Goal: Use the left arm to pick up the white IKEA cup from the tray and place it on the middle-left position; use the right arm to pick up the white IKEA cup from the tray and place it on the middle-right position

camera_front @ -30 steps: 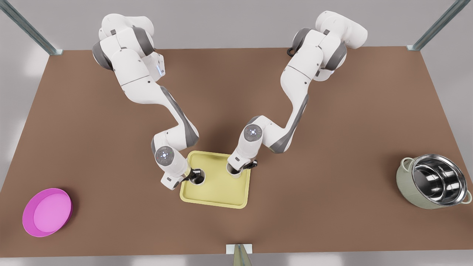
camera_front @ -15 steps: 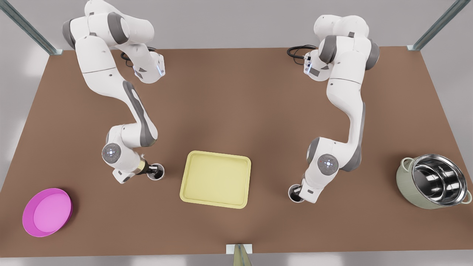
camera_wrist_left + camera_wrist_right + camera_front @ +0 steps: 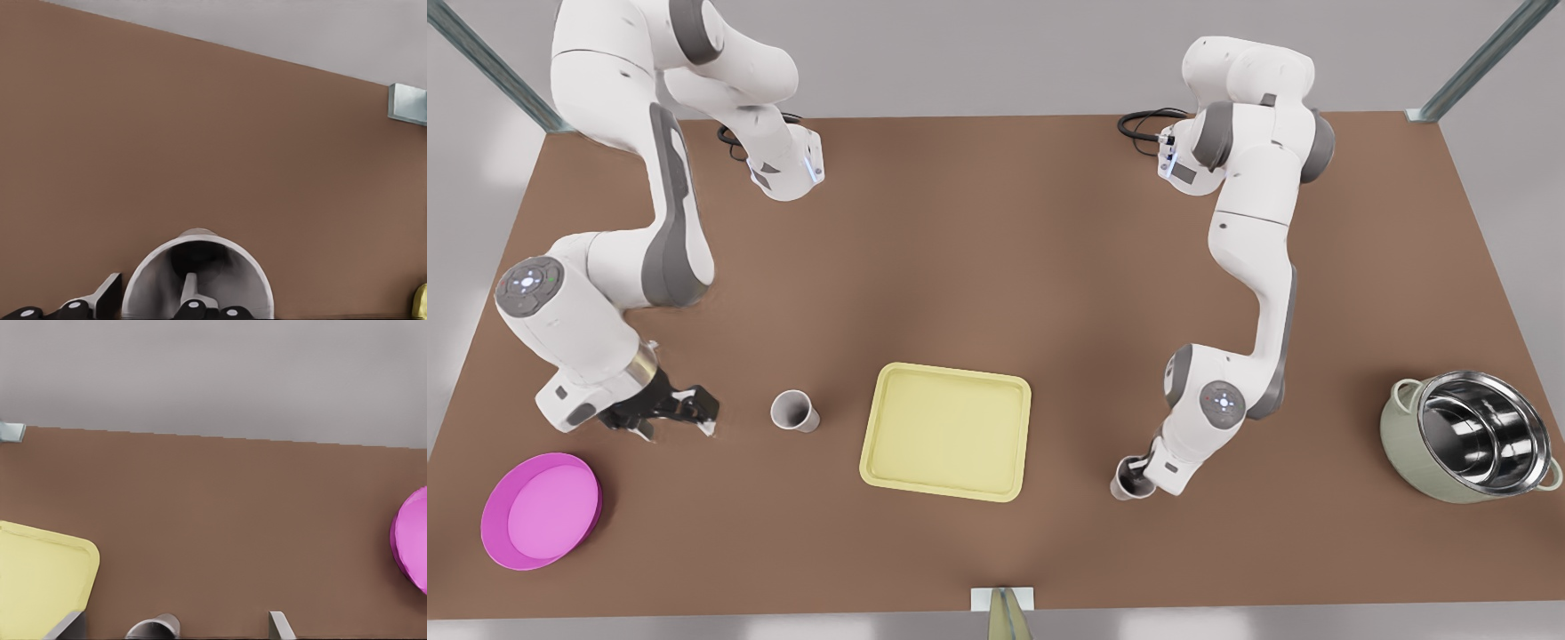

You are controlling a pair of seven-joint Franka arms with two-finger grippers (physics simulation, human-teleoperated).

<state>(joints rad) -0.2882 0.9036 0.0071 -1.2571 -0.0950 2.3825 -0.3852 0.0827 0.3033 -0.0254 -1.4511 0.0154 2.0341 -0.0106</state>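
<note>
The pale yellow tray lies mid-table with nothing on it; its corner is in the right wrist view. One white cup stands upright on the brown tabletop off the tray's side toward the front view's left. My right gripper hangs open farther to the front view's left, apart from that cup. Toward the front view's right of the tray, my left gripper is partly open around the wall of the second white cup, which tilts slightly. One finger is inside the cup's rim, the other outside.
A round magenta dish sits near the front corner at the front view's left, close in front of the right gripper, and shows in the right wrist view. A steel-lined grey-green pot stands at the far right. A metal bracket marks the front edge.
Both cups left the tray, carried outward to either side. The right gripper let go of its cup and drew back toward the front view's left. The left gripper edged frontward, its fingers now parted around the cup's wall.
</note>
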